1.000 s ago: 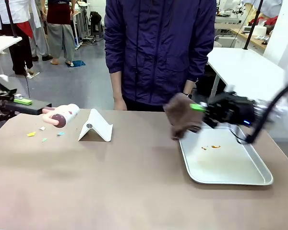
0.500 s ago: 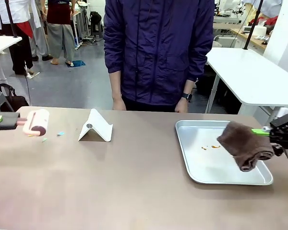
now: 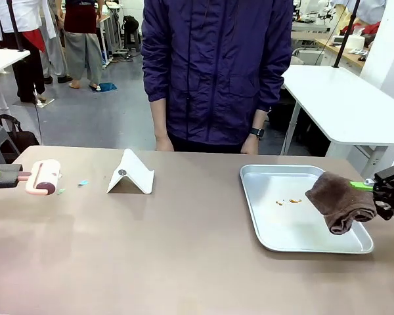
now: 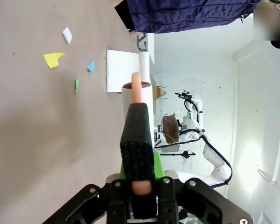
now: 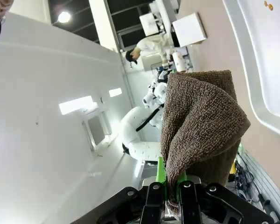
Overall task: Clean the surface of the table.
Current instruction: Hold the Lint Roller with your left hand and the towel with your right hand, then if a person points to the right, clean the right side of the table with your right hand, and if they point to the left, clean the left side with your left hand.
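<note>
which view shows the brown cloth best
Right wrist view: the brown cloth is large and close, folded, clamped in the right gripper's fingers. Front view shows it smaller, held over the tray's right side. Left wrist view shows it tiny, far off.

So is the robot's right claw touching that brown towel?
Touching. The right wrist view shows the right gripper shut on the brown towel, with the towel's folds pinched between its green-padded fingers.

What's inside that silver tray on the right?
The tray holds a few small orange stains. The brown cloth in the right gripper hangs over its right part, hiding the floor beneath.
</note>
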Controlling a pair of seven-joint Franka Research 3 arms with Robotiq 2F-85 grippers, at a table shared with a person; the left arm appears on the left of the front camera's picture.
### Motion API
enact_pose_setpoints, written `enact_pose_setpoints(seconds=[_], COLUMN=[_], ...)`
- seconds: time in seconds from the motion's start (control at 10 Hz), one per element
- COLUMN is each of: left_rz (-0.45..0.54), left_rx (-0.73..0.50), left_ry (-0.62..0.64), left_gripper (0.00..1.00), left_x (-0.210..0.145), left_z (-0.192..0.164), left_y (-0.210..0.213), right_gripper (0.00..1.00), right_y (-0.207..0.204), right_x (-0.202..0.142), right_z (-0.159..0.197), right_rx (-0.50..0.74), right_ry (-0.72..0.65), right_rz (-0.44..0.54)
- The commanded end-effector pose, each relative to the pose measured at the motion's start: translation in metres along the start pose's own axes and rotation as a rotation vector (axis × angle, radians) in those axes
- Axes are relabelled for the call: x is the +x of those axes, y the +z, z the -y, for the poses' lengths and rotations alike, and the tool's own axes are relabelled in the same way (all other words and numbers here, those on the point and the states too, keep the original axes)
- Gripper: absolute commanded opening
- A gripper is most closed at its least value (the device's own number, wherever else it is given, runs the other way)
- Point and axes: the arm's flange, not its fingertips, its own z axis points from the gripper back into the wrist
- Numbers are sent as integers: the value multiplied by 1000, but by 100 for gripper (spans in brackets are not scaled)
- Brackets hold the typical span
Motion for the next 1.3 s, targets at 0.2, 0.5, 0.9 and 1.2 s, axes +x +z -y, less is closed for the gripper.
enact_pose_setpoints(seconds=[0.2, 0.5, 0.9, 1.2], left_rz=[7, 7, 7, 7], left_rx=[29, 29, 29, 29], left_ry=[-9, -9, -9, -9], left_gripper=[0, 0, 0, 0], left_x=[-10, -10, -10, -10], left_z=[7, 7, 7, 7], left_y=[1, 1, 1, 1], right_gripper=[0, 0, 0, 0], right_y=[-1, -1, -1, -1], right_x=[-4, -4, -4, -4], right_z=[-8, -8, -8, -8], right_rx=[6, 6, 6, 6], right_ry=[12, 12, 12, 12], right_rz=[-16, -16, -16, -16])
